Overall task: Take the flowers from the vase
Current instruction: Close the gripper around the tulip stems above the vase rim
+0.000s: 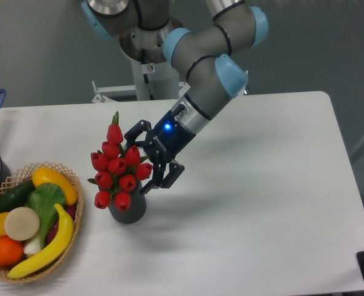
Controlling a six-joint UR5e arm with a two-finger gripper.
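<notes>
Standing in the vase (129,209) near the table's (262,203) left side, the flowers (117,168) lean beside a fruit basket (71,231). At their right edge, the gripper (140,161) has its fingers spread apart, one fingertip (146,190) just above the vase's rim.
</notes>
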